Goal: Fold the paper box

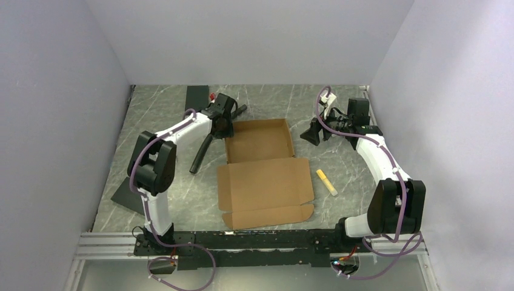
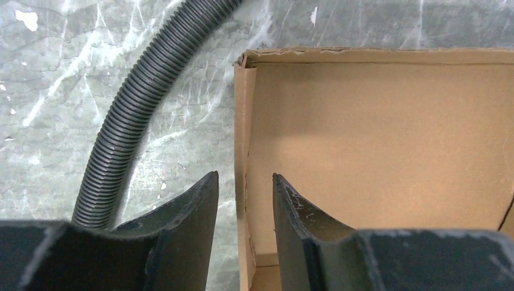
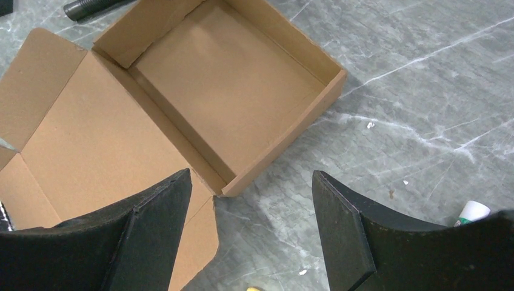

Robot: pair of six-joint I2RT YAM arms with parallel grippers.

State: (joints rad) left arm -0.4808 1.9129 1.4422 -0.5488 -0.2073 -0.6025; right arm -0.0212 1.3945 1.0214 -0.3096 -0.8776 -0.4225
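Brown cardboard dead centre of the table (image 1: 267, 100): the box (image 1: 265, 182) sits half-formed. Its tray end is up at 12 o'clock with four walls standing. Its lid panel lies flat and open toward 6 o'clock, with side flaps spread at 9 and 3 and a front flap along the near edge.

The left gripper (image 1: 225, 124) is in at the tray's 10 o'clock corner, and its wrist camera gives the close call. The fingers (image 2: 188, 218) are parted, one outside and one inside the tray's 9 o'clock wall. They straddle it with a gap on both sides, so there's no pinch on the cardboard. A black ribbed hose (image 1: 203, 151) curves along the table just outside that wall, near it but not touching.

Over to the right gripper (image 1: 312, 134), out at 3 o'clock of the tray and clear of it. Its jaws are spread wide with nothing gripped. Its own camera looks down between them at the tray's near corner and grey marbled tabletop.

A yellow stick (image 1: 326, 182) lies on the table at 3 o'clock of the lid, just beside the side flap and apart from it. A black block (image 1: 197, 96) lies flat far back at 11 o'clock. A dark sheet (image 1: 124, 195) lies at 8 o'clock, close beside the left arm.
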